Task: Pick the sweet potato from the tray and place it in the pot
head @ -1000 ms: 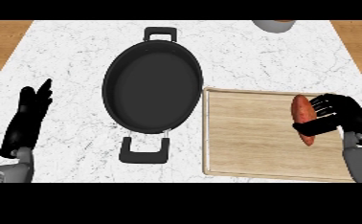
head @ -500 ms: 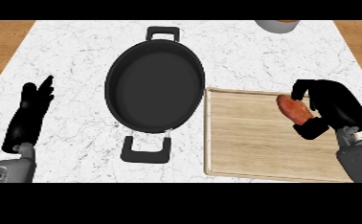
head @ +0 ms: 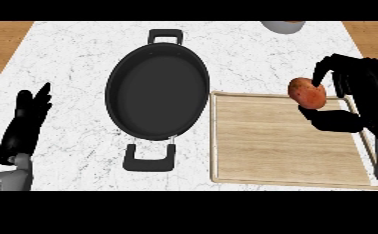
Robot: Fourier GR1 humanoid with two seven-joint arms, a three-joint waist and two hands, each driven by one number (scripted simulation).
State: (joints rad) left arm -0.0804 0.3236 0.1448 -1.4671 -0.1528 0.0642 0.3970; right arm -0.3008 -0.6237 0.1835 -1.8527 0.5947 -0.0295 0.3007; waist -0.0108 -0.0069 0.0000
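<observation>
At the far left, the left hand [head: 26, 120] rests open near the edge of the view, fingers straight and pointing up, on the white marbled surface [head: 66, 53] and well apart from everything else. To its right stands the pot [head: 157, 98], a black oval pan seen from above, with one handle at its far end and another at its near end; nothing lies inside it. Just beside the pot's right rim begins the tray [head: 280, 145], a pale wooden board with a raised edge, its left side close to the pot but whether the two touch cannot be told. The bare wood of the tray carries nothing. Over the tray's far right corner the right hand [head: 343, 93] is curled round the potato [head: 307, 92], fingers arched over its top and right side and the thumb under it. The potato is reddish-brown, looks roundish from here, and it sits at the left of the hand, facing the pot; it appears lifted off the tray, though the height cannot be judged from this steep view. It is well apart from the pot. At the top edge, right of centre, part of a grey bowl [head: 283, 26] shows on the surface.
</observation>
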